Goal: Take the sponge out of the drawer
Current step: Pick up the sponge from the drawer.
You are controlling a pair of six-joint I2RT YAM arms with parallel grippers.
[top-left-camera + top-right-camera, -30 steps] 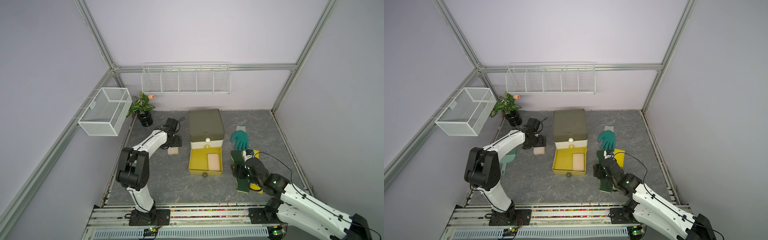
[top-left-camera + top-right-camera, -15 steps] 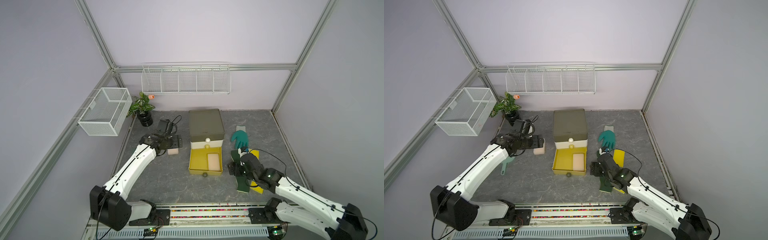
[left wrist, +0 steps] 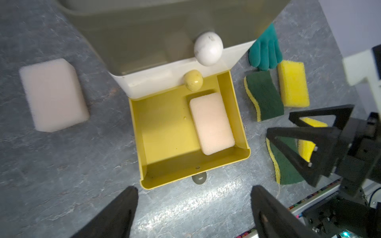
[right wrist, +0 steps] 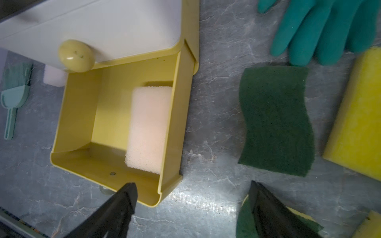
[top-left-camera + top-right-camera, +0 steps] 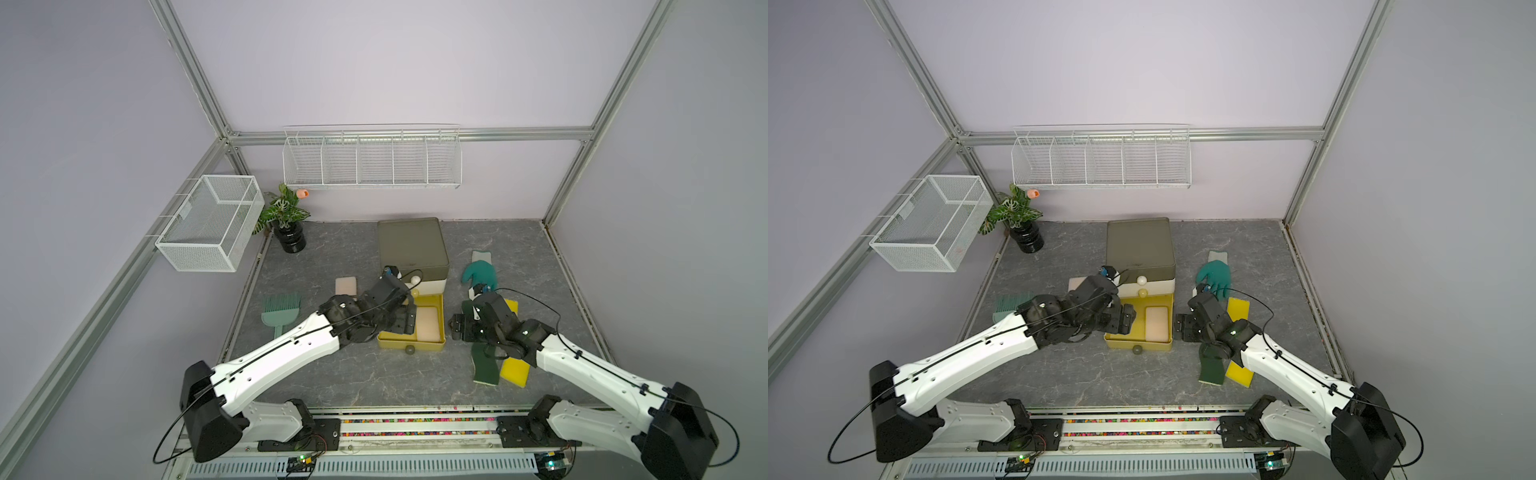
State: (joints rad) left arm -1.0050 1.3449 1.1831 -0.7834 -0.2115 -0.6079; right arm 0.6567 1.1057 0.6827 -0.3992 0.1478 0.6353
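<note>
The yellow drawer [image 5: 411,345] [image 5: 1138,344] stands pulled out of the olive-topped cabinet [image 5: 411,245]. A pale pink sponge [image 5: 428,324] [image 5: 1158,324] lies flat inside it along the right wall, and shows in the left wrist view [image 3: 212,123] and right wrist view [image 4: 148,129]. My left gripper [image 5: 405,322] [image 3: 193,188] hovers open over the drawer's left half, holding nothing. My right gripper [image 5: 457,328] [image 4: 192,184] is open and empty just right of the drawer wall [image 4: 177,115], above the floor.
A second pale sponge [image 5: 345,285] and a green brush [image 5: 279,311] lie left of the cabinet. A teal glove [image 5: 480,274], green scourers [image 5: 486,365] and yellow sponges [image 5: 514,370] lie under and beside my right arm. A potted plant [image 5: 289,237] stands at back left.
My left arm swung from the pale sponge on the floor to above the drawer. My right gripper slid toward the drawer's right side and opened wider.
</note>
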